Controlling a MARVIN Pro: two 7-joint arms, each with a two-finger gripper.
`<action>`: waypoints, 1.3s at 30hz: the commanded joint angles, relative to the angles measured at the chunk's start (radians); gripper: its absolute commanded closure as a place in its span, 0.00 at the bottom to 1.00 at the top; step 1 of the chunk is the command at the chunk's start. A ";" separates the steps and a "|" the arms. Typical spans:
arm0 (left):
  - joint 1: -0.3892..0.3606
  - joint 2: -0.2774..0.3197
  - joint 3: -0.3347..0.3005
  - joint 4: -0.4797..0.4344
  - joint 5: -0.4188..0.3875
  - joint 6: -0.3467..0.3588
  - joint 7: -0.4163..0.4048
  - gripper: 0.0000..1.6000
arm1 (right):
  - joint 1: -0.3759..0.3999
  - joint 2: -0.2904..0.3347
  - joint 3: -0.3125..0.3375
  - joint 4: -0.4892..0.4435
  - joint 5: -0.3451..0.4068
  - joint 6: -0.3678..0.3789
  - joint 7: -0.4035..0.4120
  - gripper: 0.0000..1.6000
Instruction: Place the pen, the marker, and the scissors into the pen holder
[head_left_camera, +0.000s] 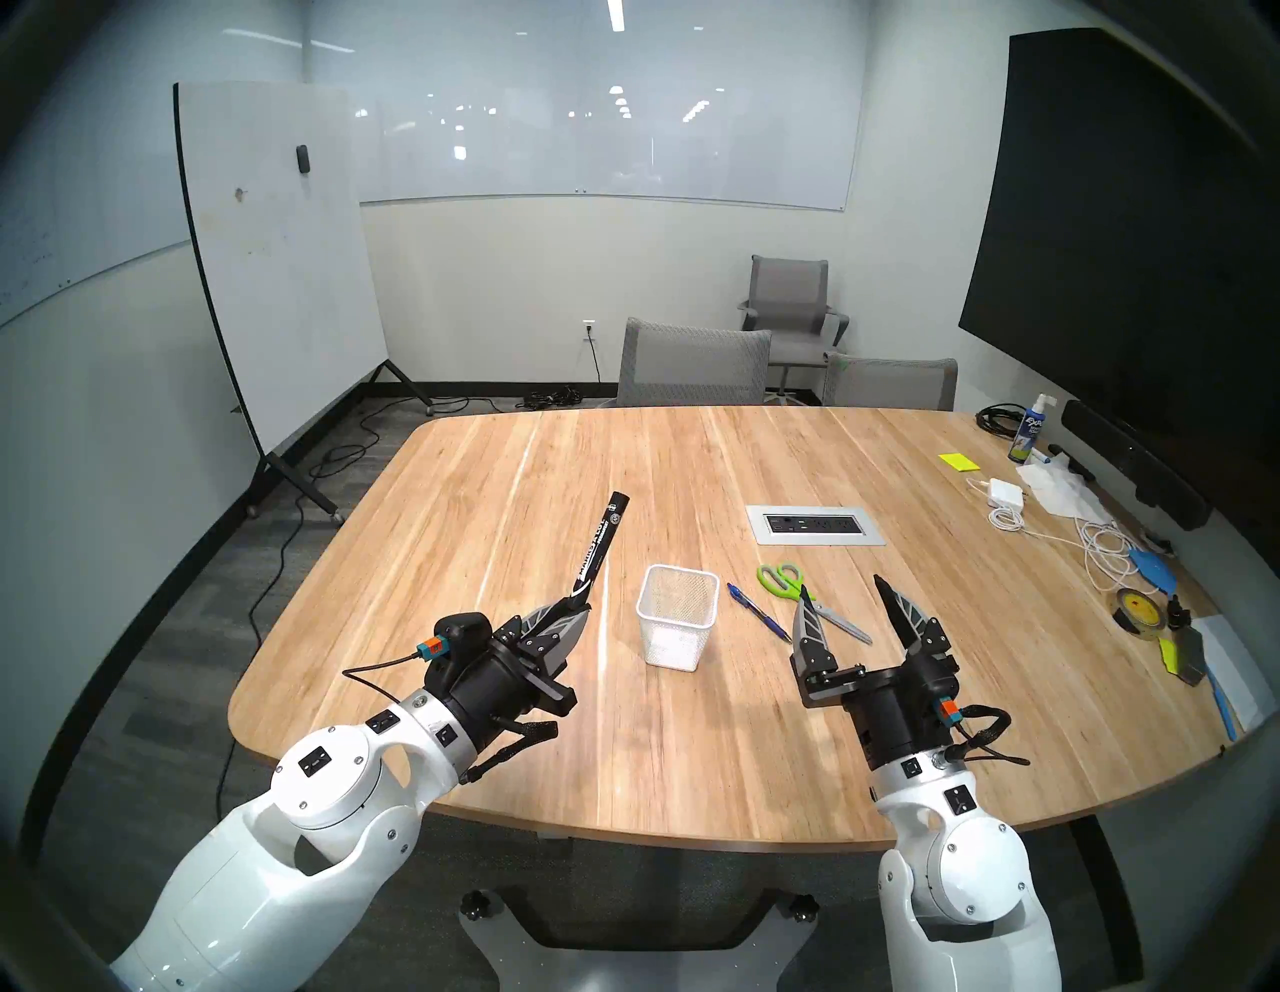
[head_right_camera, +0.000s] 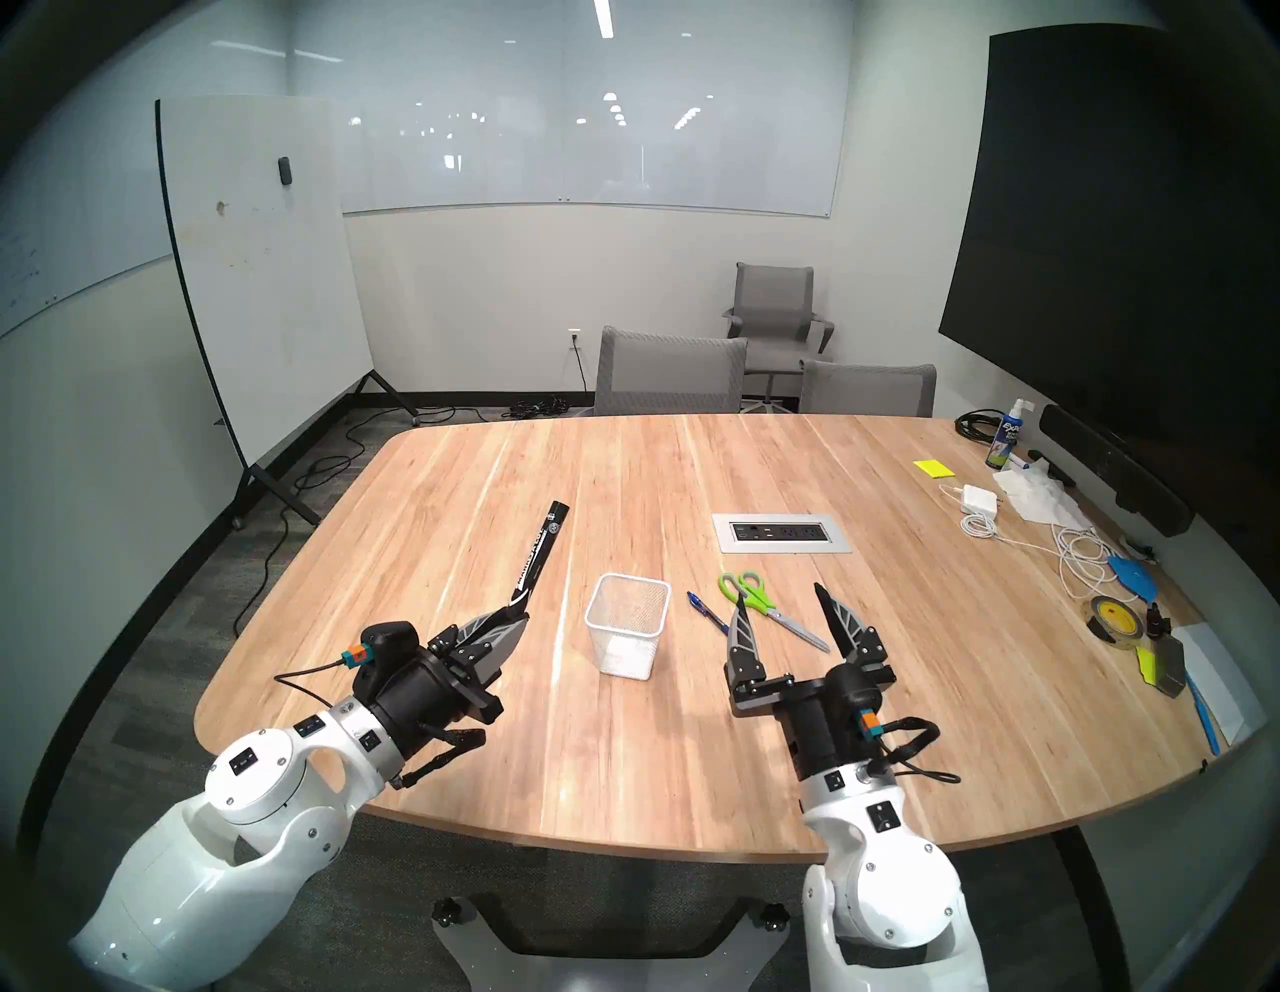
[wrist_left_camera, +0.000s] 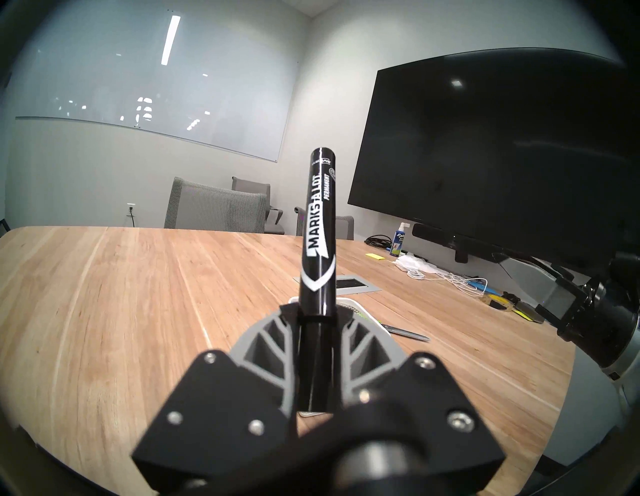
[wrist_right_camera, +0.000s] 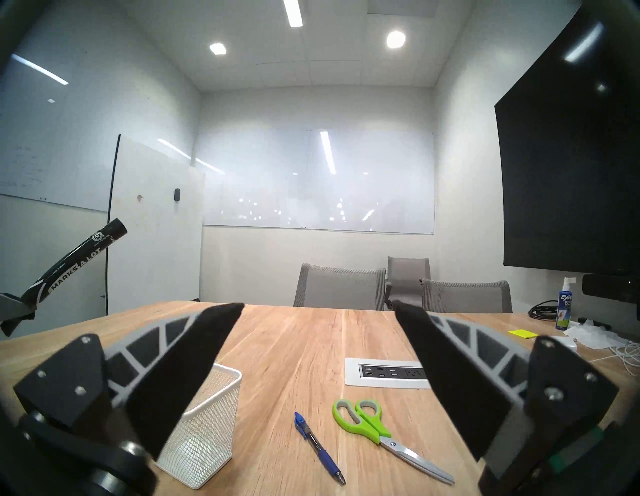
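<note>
Item: marker (head_left_camera: 597, 547), clamped at its lower end in your left gripper (head_left_camera: 578, 608), raised left of the empty pen holder (head_left_camera: 675, 616); it may pivot or catch the rim. Right gripper (head_left_camera: 843, 601) gapes empty above pen (head_left_camera: 758, 612) and scissors (head_left_camera: 807, 599) on the table (head_left_camera: 692, 762).

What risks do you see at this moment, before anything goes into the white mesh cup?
1. The left end effector grips the marker only near one end, so most of it sticks out; it may pivot or slip.
2. The pen holder looks light, so a slanted marker could catch the rim and tip it.
3. The pen lies close beside the scissors; the open right end effector might bump one when grasping the other.
</note>
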 joint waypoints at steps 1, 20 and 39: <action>0.004 -0.001 0.002 -0.029 0.001 -0.003 -0.001 1.00 | 0.028 0.034 0.006 -0.007 0.015 -0.038 0.037 0.00; -0.048 -0.027 0.071 -0.044 0.026 0.046 0.024 1.00 | 0.071 0.100 0.034 0.015 0.117 0.011 0.167 0.00; -0.127 -0.071 0.125 -0.005 0.039 0.088 0.048 1.00 | 0.088 0.116 0.045 0.026 0.117 -0.005 0.209 0.00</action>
